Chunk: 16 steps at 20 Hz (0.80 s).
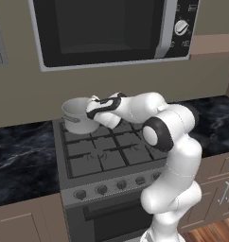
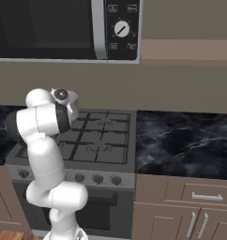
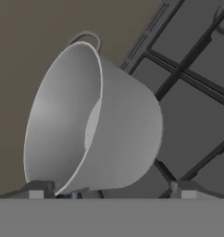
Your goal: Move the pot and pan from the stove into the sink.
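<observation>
I have the shiny silver-grey steel pot (image 1: 78,115) with straight sides and a pale inside sitting on the back left burner of the grey steel gas stove (image 1: 109,156), close to the tan wall behind it. My white arm reaches across the dark grid grates from the right, and the two-finger gripper (image 1: 93,109) sits right at the pot's near rim on its right side. In the hand view the pot (image 3: 95,125) looms large and rolled over with the camera, its open mouth turned toward the wall side and one small loop handle (image 3: 87,39) showing at the far edge of the rim. The two dark fingertips (image 3: 37,189) stand wide apart at the bottom of that view, one at the rim's inner side and one out past the pot's wall, so the jaws are spread; I think they straddle the wall, though I can't tell whether either tip is touching it. From the right base view the pot (image 2: 73,105) is mostly hidden behind my arm's upper joints. A row of round knobs (image 1: 101,188) runs along the stove's front, with black marbled counter (image 2: 185,140) on either side and a microwave (image 1: 111,30) above.
</observation>
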### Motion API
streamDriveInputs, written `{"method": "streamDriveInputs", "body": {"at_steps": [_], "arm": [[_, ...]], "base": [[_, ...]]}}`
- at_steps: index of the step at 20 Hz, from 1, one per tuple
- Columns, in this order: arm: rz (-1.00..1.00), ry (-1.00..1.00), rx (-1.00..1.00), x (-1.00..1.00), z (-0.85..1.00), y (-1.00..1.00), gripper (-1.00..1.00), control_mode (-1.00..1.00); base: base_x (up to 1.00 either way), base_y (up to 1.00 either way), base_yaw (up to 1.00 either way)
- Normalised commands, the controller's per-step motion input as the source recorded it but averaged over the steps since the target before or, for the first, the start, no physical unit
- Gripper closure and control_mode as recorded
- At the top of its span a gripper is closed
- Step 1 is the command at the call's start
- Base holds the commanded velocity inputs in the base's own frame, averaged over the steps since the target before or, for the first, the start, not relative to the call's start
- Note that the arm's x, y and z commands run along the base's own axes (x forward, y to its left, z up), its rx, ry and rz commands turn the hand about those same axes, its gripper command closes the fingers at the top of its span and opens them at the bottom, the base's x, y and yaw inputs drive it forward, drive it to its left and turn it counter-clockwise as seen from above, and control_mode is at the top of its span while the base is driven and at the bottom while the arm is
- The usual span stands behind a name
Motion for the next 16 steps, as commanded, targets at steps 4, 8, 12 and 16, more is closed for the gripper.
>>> {"method": "streamDriveInputs", "body": {"at_steps": [4, 8, 12, 16], "arm": [[0.00, 0.05, -0.06, 0.22, -0.22, 0.08, -1.00, -1.00], [-0.01, 0.01, -0.08, 0.30, -0.27, 0.15, -1.00, -1.00], [-0.02, 0.00, -0.08, 0.33, -0.30, 0.17, -1.00, -1.00], [-0.02, 0.01, -0.02, 0.27, -0.10, 0.11, -1.00, -1.00]], "base": [[0.00, 0.00, 0.00], [0.00, 0.00, 0.00], [0.00, 0.00, 0.00], [0.00, 0.00, 0.00]]}}
